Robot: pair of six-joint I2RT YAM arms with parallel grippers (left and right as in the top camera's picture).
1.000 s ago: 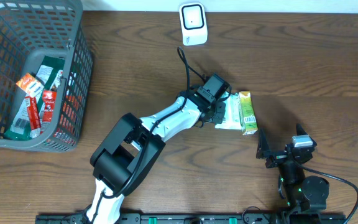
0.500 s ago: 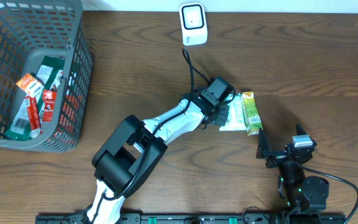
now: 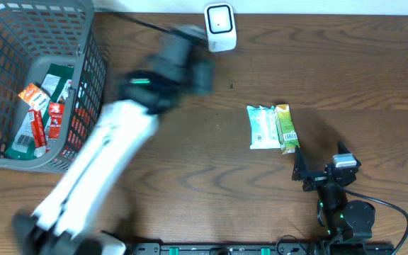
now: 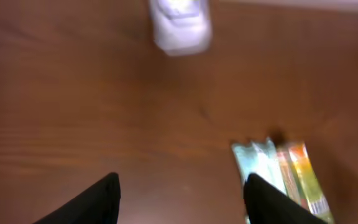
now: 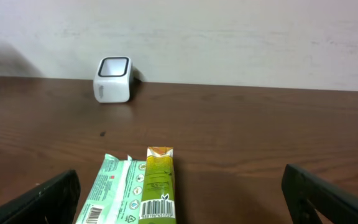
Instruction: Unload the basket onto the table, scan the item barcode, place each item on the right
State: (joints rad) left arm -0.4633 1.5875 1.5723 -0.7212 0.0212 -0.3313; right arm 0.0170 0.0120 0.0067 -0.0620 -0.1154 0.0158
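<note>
As the overhead view shows, my blurred left gripper [image 3: 190,57] hangs between basket [image 3: 94,78] and scanner [image 3: 219,27]; the two packets [image 3: 271,127] lie flat, side by side. Left wrist: its jaws stand apart, empty. Right wrist: my right gripper [image 5: 180,190] gapes empty, packets [image 5: 135,193] just ahead, barcodes facing up.

Two packets are lying flat on the table [image 3: 360,64], side by side and touching: a pale mint pouch [image 3: 263,127] and a green-yellow stick pack [image 3: 284,128], barcodes showing face-up. The white scanner [image 3: 219,27] is sitting well apart, its dark-rimmed window tilting upward.
</note>
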